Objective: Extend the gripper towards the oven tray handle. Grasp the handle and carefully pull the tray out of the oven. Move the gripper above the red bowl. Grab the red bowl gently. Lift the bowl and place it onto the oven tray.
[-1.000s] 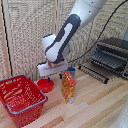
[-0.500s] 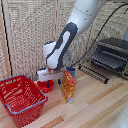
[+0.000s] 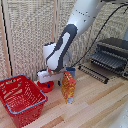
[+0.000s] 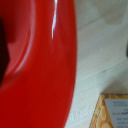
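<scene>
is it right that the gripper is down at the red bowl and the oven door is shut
Not quite. The exterior view shows the oven door hanging open, with the tray visible. The rest holds: the gripper is down at the red bowl.

You have the red bowl (image 3: pixel 46 86) sitting on the table, toward its back edge, partly hidden under the arm's white end; in the wrist view its glossy rim (image 4: pixel 45 65) fills most of the picture. Your oven (image 3: pixel 113 55) stands at the far corner on the exterior view's right, black and silver, door dropped open. Its tray (image 3: pixel 107 61), a dark rack of thin bars, sticks out over the door.
</scene>
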Available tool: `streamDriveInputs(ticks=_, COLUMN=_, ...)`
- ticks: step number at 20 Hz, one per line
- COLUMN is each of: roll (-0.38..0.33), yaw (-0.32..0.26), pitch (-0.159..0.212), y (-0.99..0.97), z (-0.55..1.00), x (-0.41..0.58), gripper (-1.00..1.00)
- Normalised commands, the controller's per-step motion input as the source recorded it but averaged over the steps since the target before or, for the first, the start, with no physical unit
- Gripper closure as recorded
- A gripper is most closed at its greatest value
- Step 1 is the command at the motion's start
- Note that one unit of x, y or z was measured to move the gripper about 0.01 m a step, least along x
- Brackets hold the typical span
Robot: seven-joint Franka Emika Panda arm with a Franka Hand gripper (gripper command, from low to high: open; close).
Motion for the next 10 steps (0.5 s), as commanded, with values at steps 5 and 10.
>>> streamDriveInputs(ticks=5, roll=0.000, yaw=-0.035, pitch=-0.040, y=0.00, z=0.00, x=0.122, gripper=1.00)
streamDriveInputs(ticks=10, roll=0.000, yaw=-0.093, pitch=-0.049, y=0.01, z=0.00, x=0.123, gripper=1.00)
